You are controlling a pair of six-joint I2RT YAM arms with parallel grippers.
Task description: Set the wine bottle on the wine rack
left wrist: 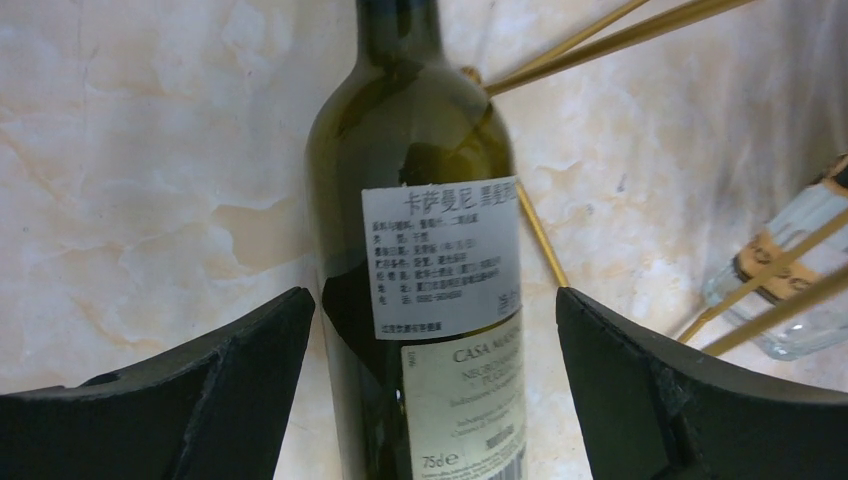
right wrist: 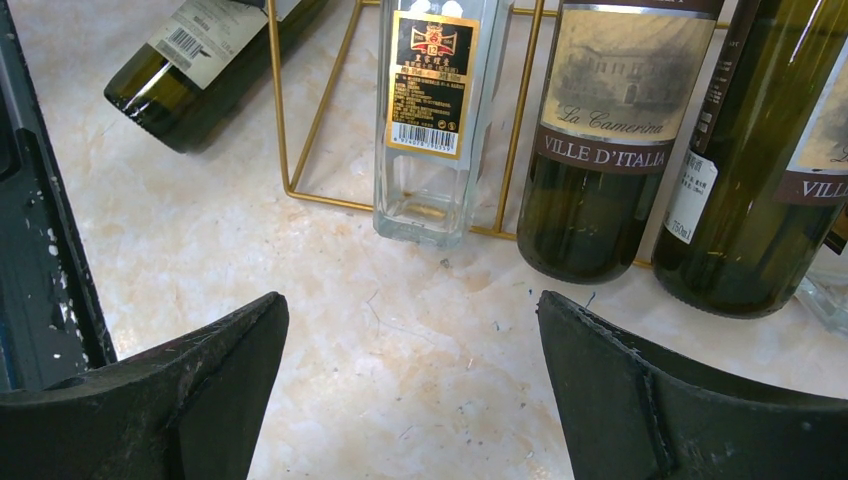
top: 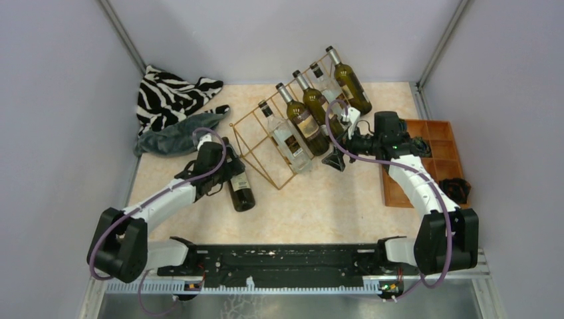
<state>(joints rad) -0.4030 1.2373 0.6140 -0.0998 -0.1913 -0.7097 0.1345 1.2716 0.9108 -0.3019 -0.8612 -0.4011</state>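
Observation:
A dark green wine bottle (top: pixel 241 191) with white labels lies on the marble table just left of the gold wire wine rack (top: pixel 256 143). My left gripper (top: pixel 228 171) is open and straddles the bottle's body (left wrist: pixel 420 200), with a gap on each side between the fingers and the glass (left wrist: pixel 435 295). The rack's gold wires (left wrist: pixel 600 40) run just past the bottle's shoulder. My right gripper (top: pixel 336 159) is open and empty, well above the table (right wrist: pixel 412 300) in front of the rack's lower edge (right wrist: pixel 285 120). Several bottles lie on the rack.
On the rack are a clear square bottle (right wrist: pixel 425 110) and dark bottles (right wrist: pixel 605 140). A zebra-print cloth (top: pixel 169 93) and a grey-blue cloth (top: pixel 176 136) lie at the back left. An orange compartment tray (top: pixel 425 166) holding a black item (top: pixel 455 186) sits at the right.

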